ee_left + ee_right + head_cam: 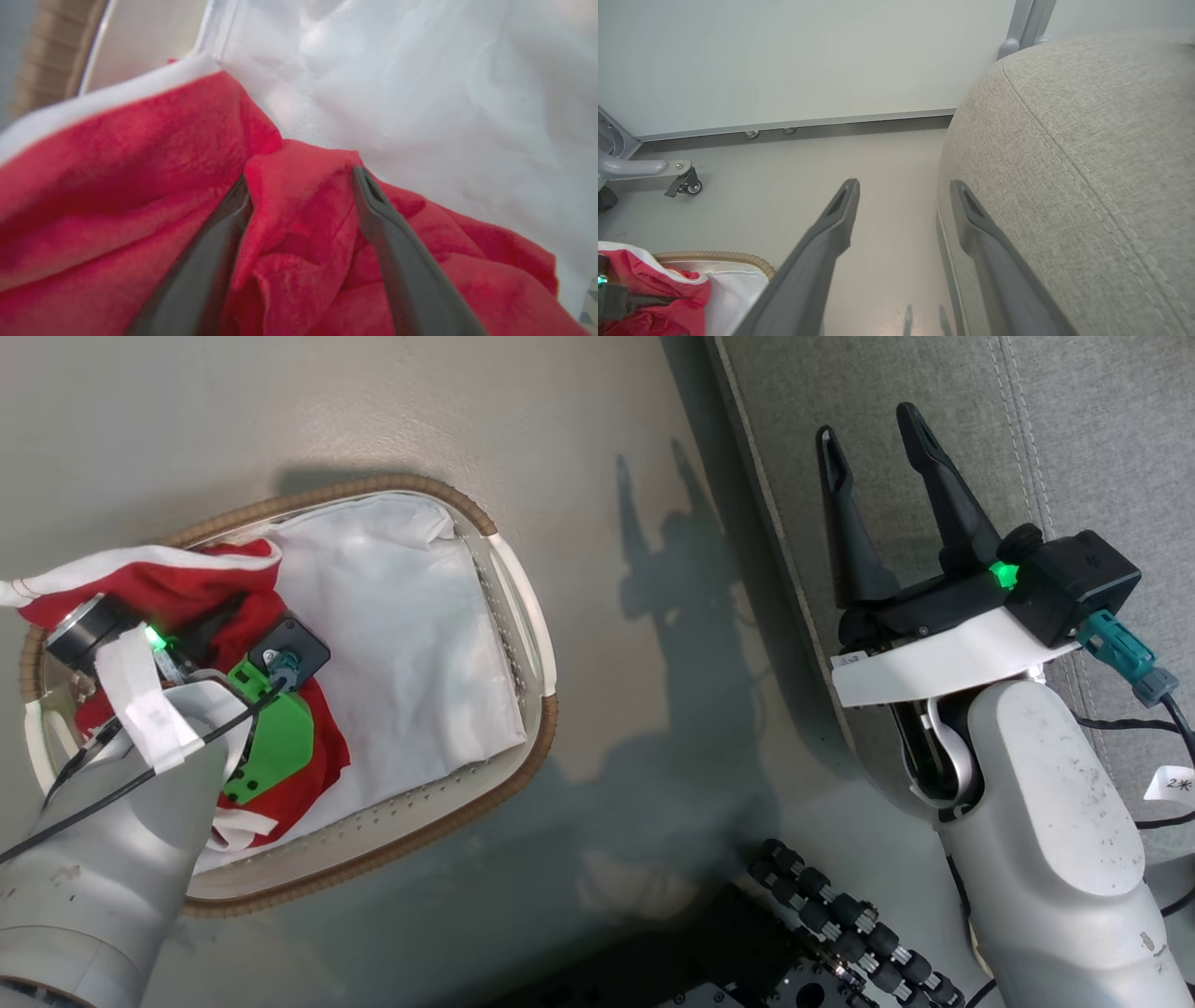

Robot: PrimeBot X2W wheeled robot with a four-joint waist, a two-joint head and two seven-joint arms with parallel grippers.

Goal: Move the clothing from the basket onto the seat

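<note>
In the left wrist view, the left gripper [299, 182] is down in the clothing [140, 154]. Its 2 fingers stand spread, with a raised red fold between them, and nothing is clamped yet. The white liner [420, 93] lies just beyond the fold.

In the head view, the red clothing is bunched at the left end of the basket [523, 616], under the left wrist. The visible part of the seat [1074, 429] carries no garment, so the transfer appears not to have begun and the grasp, lift and carry are all left. The heap may be more than 1 garment; the folds hide that. The right gripper [868, 423] hovers over the seat's edge, well apart from the clothing.

In the right wrist view, its fingers are spread and empty, the seat is beside them, and the basket is off at the lower left.
</note>
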